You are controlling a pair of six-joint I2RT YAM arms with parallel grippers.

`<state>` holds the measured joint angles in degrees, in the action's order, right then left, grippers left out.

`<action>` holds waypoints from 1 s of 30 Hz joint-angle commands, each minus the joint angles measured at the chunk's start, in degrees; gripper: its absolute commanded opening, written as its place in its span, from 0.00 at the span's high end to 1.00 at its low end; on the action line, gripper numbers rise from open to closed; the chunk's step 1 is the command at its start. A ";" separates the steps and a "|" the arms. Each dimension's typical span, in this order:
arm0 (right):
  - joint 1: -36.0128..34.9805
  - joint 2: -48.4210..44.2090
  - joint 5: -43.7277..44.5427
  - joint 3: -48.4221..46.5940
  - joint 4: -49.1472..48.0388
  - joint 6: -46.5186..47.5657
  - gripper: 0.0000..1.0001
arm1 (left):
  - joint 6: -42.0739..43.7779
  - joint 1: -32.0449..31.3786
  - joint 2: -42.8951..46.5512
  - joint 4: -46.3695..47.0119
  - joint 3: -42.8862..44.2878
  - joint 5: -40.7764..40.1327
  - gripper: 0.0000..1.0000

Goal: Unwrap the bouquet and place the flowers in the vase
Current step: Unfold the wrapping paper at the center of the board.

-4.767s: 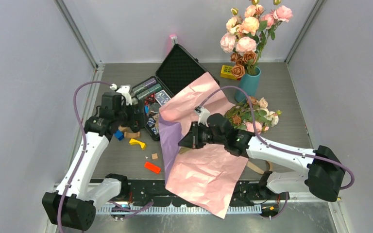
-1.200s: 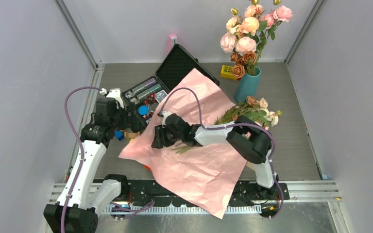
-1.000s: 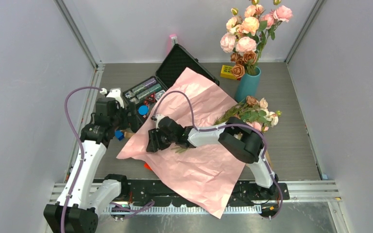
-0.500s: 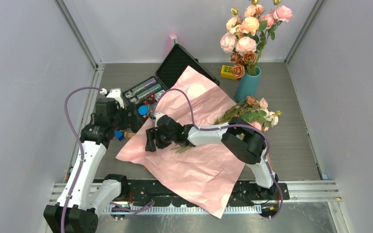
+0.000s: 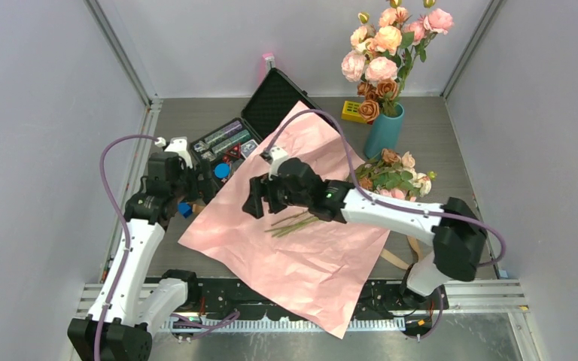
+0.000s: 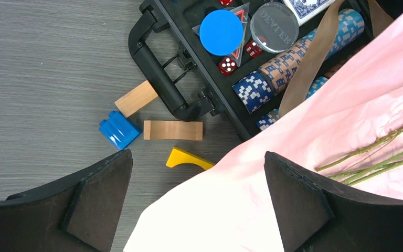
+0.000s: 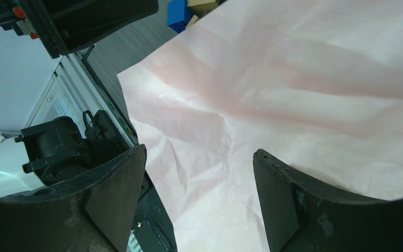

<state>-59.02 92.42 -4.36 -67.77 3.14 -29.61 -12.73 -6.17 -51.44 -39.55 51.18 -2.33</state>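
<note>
- Change since half a second ago: your right gripper point(image 5: 254, 204) has shifted a little to the right and toward the far side, still over the left part of the pink paper point(image 5: 316, 256). Its elbow has swung out to the right.
- Its claw stands wide and holds nothing; only paper shows below it.
- The paper lies spread flat as before, its far corner over the open poker-chip case point(image 5: 275, 101).
- The flowers point(image 5: 395, 179) have not moved. They lie on the paper's right side, heads near the foot of the vase point(image 5: 385, 129), and more of the stems point(image 5: 295, 221) now shows.
- The vase stands upright and holds the bigger rose bunch point(image 5: 391, 37).
- Your left gripper point(image 5: 209, 180) stays put, claw wide and empty, beside the case.
- Counts: one vase, one pink sheet, two bunches, two wooden blocks point(image 6: 172, 130), one blue block point(image 6: 117, 129), two yellow pieces point(image 6: 188, 158).
</note>
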 commanded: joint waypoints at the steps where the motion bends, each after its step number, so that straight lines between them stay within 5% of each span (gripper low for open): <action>1: 2.15 -9.42 4.11 3.31 8.21 0.64 0.20 | 0.92 0.37 2.11 2.24 -0.72 0.99 0.00; 11: 12.88 -25.57 11.18 9.88 22.42 -0.06 0.13 | 0.60 0.13 3.16 4.59 -1.61 13.46 0.00; 19: 20.65 -28.45 11.49 12.76 27.53 -0.97 0.11 | -0.62 -3.69 4.42 8.85 -2.89 24.76 0.00; 30: 31.52 -32.69 10.57 19.59 27.48 -6.49 0.16 | -10.52 -27.51 3.59 15.54 -8.85 14.23 0.04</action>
<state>-30.46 63.35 6.33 -49.91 31.14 -33.34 -18.92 -26.46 -47.72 -30.70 44.05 16.64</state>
